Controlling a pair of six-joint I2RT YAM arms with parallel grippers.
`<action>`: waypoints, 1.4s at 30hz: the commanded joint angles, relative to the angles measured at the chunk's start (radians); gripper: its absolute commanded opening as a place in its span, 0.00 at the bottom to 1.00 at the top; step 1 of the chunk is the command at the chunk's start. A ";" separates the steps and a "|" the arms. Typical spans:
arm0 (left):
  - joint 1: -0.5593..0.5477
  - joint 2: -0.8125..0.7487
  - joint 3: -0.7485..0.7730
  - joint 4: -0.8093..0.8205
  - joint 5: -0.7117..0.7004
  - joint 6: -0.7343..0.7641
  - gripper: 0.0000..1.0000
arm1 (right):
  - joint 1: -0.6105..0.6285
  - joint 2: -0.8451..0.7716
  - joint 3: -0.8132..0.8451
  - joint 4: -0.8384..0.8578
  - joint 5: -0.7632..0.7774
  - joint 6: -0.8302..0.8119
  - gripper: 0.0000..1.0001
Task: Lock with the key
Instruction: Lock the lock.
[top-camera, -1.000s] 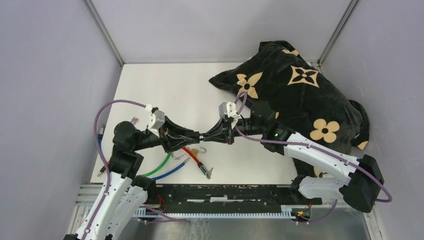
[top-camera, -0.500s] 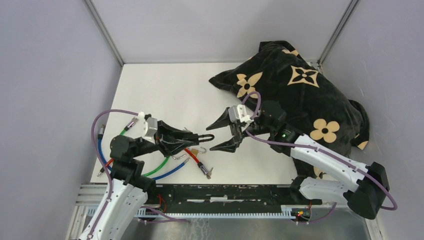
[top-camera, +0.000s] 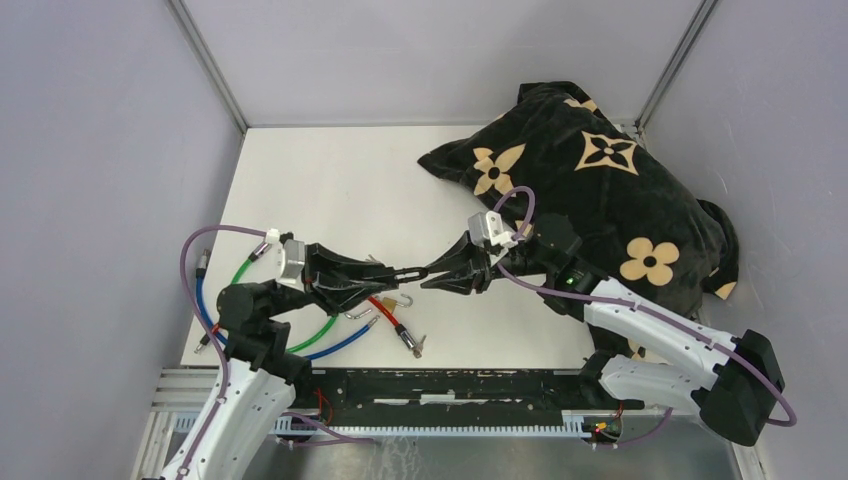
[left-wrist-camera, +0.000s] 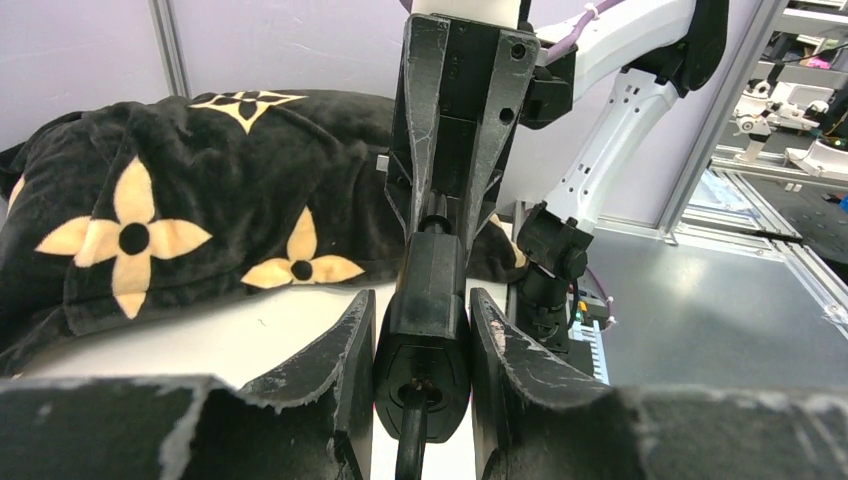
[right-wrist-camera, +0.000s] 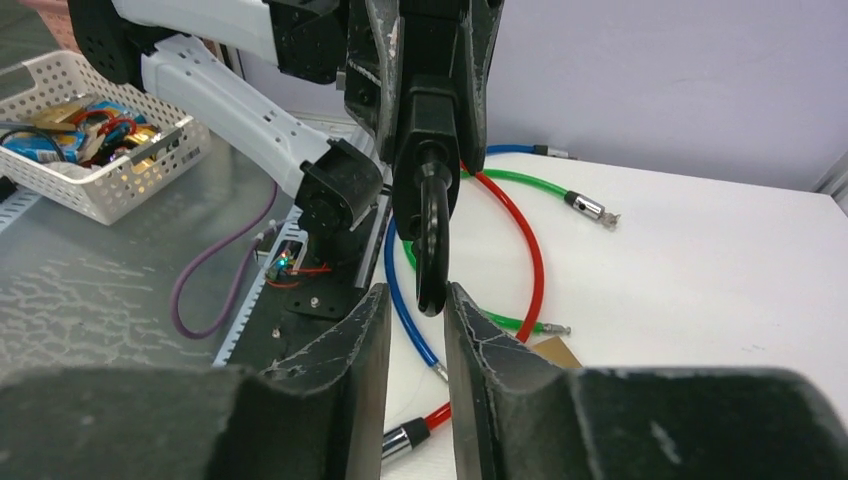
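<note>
square up on the shackle before gripping

the lock (left-wrist-camera: 420, 380) is held in the air above the near part of the table (top-camera: 340, 180), between the two arms. the left gripper (left-wrist-camera: 420, 305) has its jaws closed on the lock's black body, one finger pressed to each flank, with the shackle end pointing at the other arm. a black loop that i take to be the shackle sticks out of that end.

the right gripper (right-wrist-camera: 415, 290) has its jaws narrowed around that shackle. the shackle lies against one finger and a sliver of gap shows by the other. i cannot tell whether it is truly pinched.

the step in hand looks like taking hold of the shackle. to do it well:

- seat the shackle deeper between the fingers, since only its tip sits between them now.
- close on the sides of the shackle, so it cannot pivot in the grip.
- line the wrist up with the long axis of the lock.
- let the left arm hold firm, or the body may shift with the shackle.

the coloured cables (top-camera: 330, 335) lie on the table below, and the cushion (top-camera: 600, 190) sits off to the right.
</note>
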 joint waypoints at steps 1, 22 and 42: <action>-0.001 0.000 0.006 0.119 -0.040 -0.056 0.02 | -0.002 -0.002 -0.009 0.164 -0.008 0.098 0.29; -0.038 0.025 -0.012 0.146 -0.084 -0.072 0.02 | 0.059 0.088 0.032 0.260 -0.028 0.172 0.00; -0.071 0.027 0.005 0.187 -0.127 -0.094 0.02 | 0.116 0.188 0.071 0.246 -0.005 0.131 0.00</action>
